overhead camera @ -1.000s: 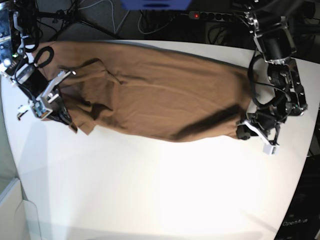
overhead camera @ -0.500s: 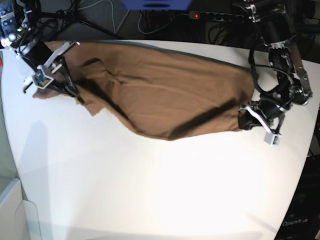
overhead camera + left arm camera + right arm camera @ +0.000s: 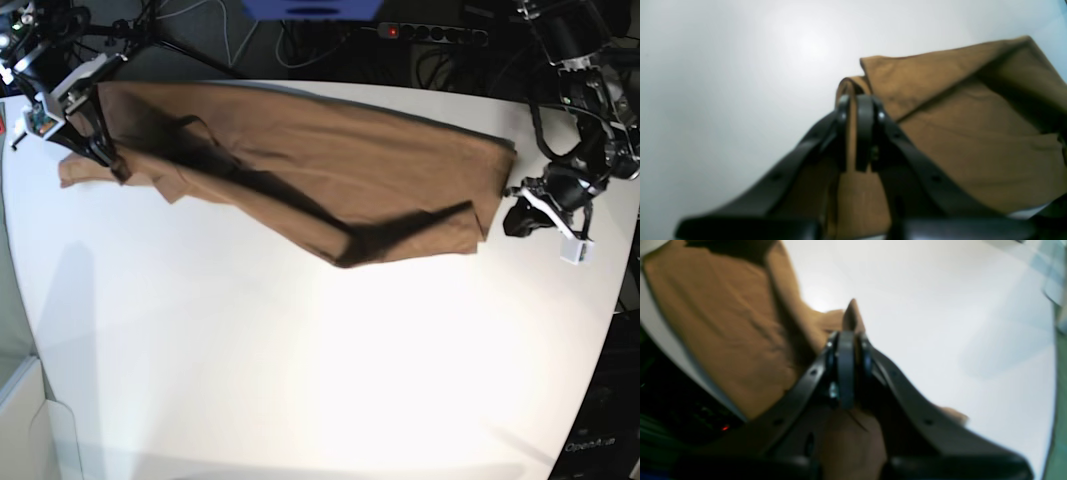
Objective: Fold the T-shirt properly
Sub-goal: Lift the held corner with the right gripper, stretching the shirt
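While the right gripper clamps one end, the T-shirt stretches lengthwise across the worktop between the left gripper and right gripper.

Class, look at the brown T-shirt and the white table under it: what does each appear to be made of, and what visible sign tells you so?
T-shirt: soft matte woven or knit cloth, probably cotton; it creases, drapes and folds with no shine.
Table: hard, smooth white surface, perhaps laminate or painted board; it shows a soft glare from the lights and no texture.
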Tool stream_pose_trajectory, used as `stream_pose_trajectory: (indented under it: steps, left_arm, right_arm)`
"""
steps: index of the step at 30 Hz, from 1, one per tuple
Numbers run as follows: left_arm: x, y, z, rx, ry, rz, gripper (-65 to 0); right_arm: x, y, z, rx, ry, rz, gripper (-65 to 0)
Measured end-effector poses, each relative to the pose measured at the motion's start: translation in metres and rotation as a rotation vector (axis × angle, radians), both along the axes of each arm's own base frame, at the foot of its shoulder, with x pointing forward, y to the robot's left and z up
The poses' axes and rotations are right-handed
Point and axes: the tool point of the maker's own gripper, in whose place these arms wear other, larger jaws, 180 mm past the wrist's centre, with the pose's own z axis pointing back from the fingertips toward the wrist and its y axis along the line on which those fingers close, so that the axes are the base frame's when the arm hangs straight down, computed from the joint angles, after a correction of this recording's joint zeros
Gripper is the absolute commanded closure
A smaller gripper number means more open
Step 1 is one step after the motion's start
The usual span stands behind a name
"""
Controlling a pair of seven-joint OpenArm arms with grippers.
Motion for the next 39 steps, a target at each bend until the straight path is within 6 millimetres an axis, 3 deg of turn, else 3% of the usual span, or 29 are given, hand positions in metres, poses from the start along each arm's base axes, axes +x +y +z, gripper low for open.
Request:
stream_pose_trajectory:
  steps: [7, 11, 15, 19, 24, 29, 36, 39]
  left_arm:
    - [-0.011, 0.0, -0.006, 0.004, 0.022, -0.005, -3.3]
    - [-0.013, 0.002, -0.006, 0.005, 0.022, 0.003, -3.3]
    - [-0.023, 0.027, -0.006, 0.021, 0.031, 0.076, -3.3]
    - [-0.026, 0.039, -0.003, 0.026, 0.025, 0.107, -3.3]
    - [-0.037, 0.063, -0.001, 0.069, 0.052, 0.14, -3.3]
    - [-0.031, 0.058, 0.001, 0.065, 0.046, 0.125, -3.7]
    - [0.003, 0.012, 0.006, 0.049, 0.014, -0.02, -4.0]
    - [0.018, -0.01, 0.009, 0.042, 0.002, -0.086, -11.0]
  right_arm:
    - [-0.021, -0.024, -0.021, 0.033, 0.026, -0.064, -2.6]
    - [-0.033, -0.025, -0.028, 0.089, 0.032, -0.094, -2.6]
    - [-0.044, -0.02, -0.034, 0.151, 0.06, -0.103, -2.6]
    - [-0.046, -0.031, -0.034, 0.162, 0.053, -0.15, -2.6]
    - [-0.043, -0.025, -0.034, 0.227, 0.042, -0.15, -2.6]
    - [-0.047, -0.021, -0.039, 0.252, 0.055, -0.162, -2.8]
    - [-0.045, -0.022, -0.039, 0.246, 0.054, -0.158, -2.8]
    - [-0.044, -0.022, -0.039, 0.248, 0.049, -0.158, -3.2]
